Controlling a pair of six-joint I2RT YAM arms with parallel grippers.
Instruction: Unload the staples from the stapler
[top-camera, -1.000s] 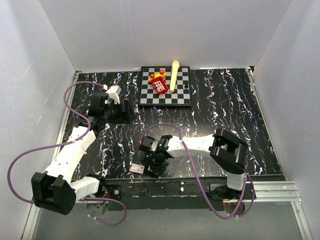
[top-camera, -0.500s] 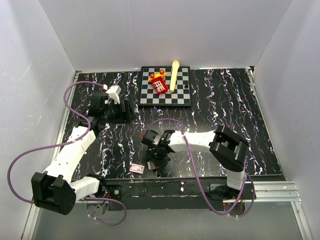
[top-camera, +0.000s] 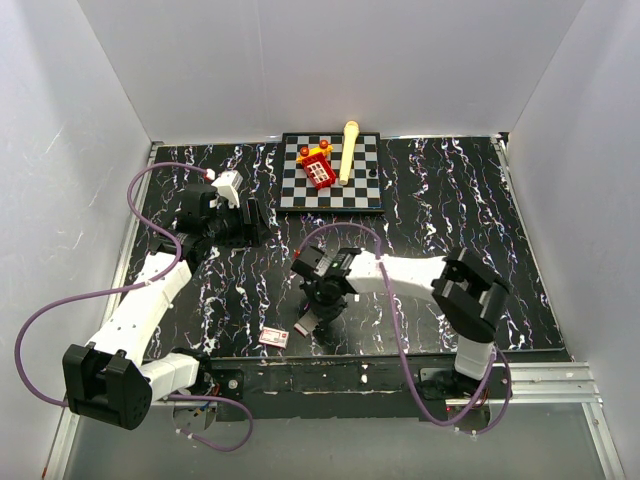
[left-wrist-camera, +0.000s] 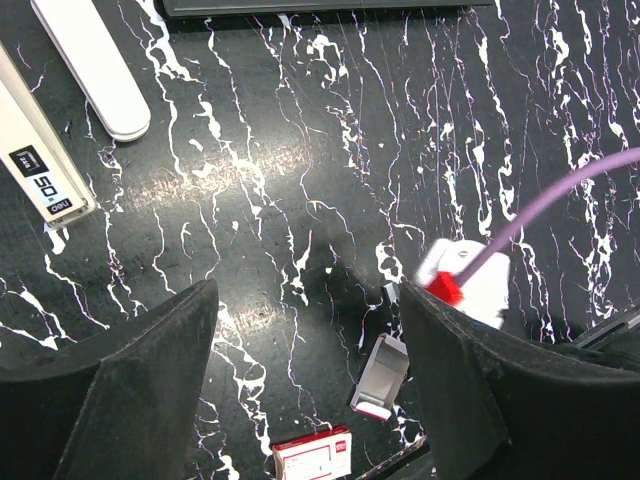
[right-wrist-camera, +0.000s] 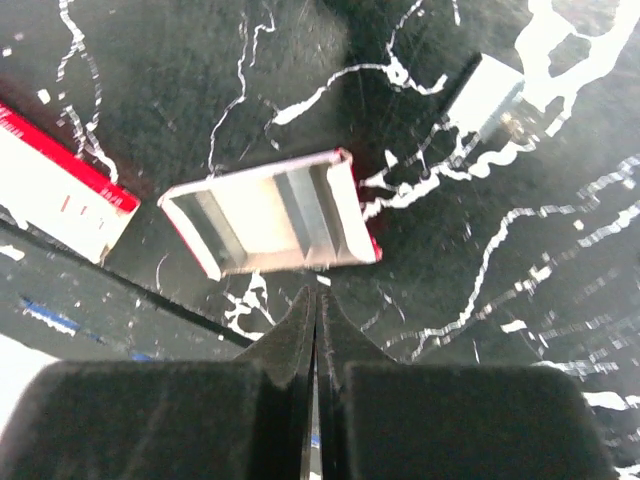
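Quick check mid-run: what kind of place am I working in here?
Probably a lab test booth for robots: plain white walls box in a black white-veined tabletop, with a black-and-white checkered board carrying small toys as props.

The red-and-white box (right-wrist-camera: 60, 195) is cut off at the left edge.
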